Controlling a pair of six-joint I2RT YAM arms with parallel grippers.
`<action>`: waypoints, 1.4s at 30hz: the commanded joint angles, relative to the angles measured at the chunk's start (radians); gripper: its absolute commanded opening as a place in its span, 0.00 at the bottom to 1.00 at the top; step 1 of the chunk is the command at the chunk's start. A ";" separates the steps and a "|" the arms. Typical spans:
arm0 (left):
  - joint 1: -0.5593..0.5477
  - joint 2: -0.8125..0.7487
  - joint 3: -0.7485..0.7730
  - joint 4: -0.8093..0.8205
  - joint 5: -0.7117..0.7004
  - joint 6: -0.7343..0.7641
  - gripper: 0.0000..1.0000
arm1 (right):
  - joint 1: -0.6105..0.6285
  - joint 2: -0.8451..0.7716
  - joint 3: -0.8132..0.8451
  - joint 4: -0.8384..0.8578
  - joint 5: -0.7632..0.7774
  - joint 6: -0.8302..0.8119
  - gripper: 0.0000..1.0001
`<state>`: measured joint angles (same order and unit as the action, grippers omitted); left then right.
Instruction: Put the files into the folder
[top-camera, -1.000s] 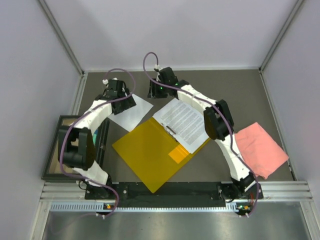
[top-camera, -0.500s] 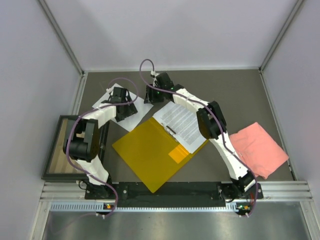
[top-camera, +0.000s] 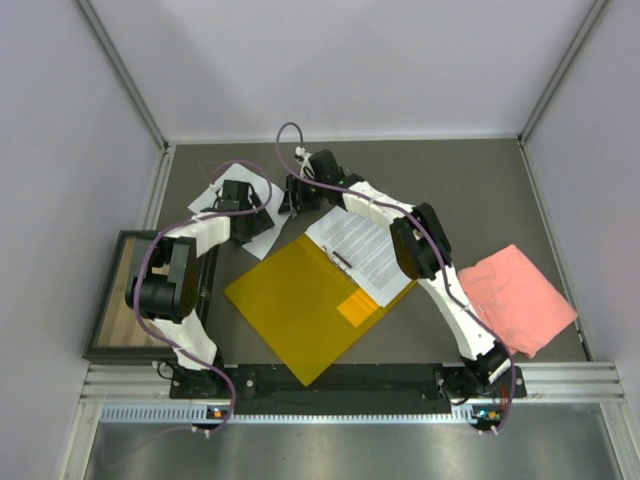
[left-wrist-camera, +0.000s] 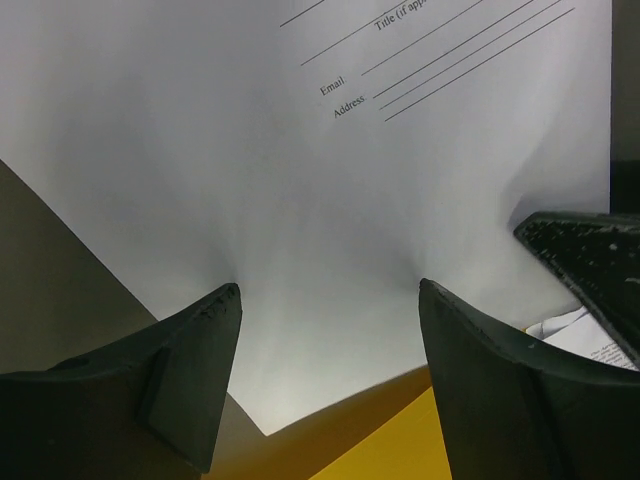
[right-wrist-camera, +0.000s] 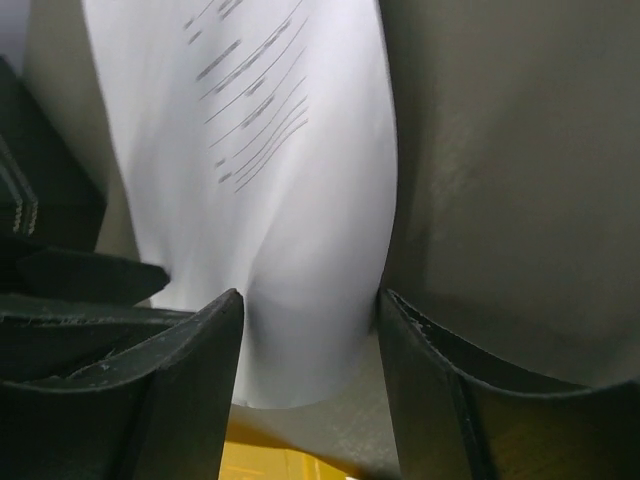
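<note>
The orange-yellow folder (top-camera: 295, 300) lies open in the middle, with a stack of printed sheets (top-camera: 365, 245) on its right half under the metal clip (top-camera: 342, 260). One loose white sheet (top-camera: 228, 180) lies rumpled at the back left. My left gripper (top-camera: 240, 205) is open, fingertips down on this sheet (left-wrist-camera: 300, 150); the folder's edge (left-wrist-camera: 420, 450) shows just below. My right gripper (top-camera: 291, 195) is open at the sheet's right edge, and the paper (right-wrist-camera: 290, 150) bulges up between its fingers. The folder (right-wrist-camera: 270, 465) shows below them.
A pink cloth (top-camera: 515, 298) lies at the right. A dark framed box (top-camera: 110, 300) stands at the left edge. The two grippers are close together: the right finger (left-wrist-camera: 590, 260) shows in the left wrist view, and the left gripper (right-wrist-camera: 60, 290) in the right wrist view.
The right gripper has moved left toward the left gripper, which has mostly moved down. The loose sheet has slid left, turned and buckled between them.
</note>
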<state>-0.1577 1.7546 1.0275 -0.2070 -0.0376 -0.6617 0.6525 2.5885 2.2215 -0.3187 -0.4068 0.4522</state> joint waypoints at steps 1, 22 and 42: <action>0.004 0.034 -0.052 -0.002 0.033 -0.015 0.77 | -0.023 -0.027 -0.104 0.149 -0.170 0.153 0.57; 0.012 -0.007 -0.081 -0.009 0.033 0.014 0.77 | -0.070 0.191 0.013 0.734 -0.323 0.712 0.64; 0.017 -0.036 -0.034 -0.046 0.152 0.039 0.79 | -0.048 0.170 0.069 0.543 -0.228 0.519 0.18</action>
<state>-0.1432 1.7306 0.9859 -0.1459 0.0132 -0.6430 0.5892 2.7987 2.2616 0.3008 -0.6754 1.0668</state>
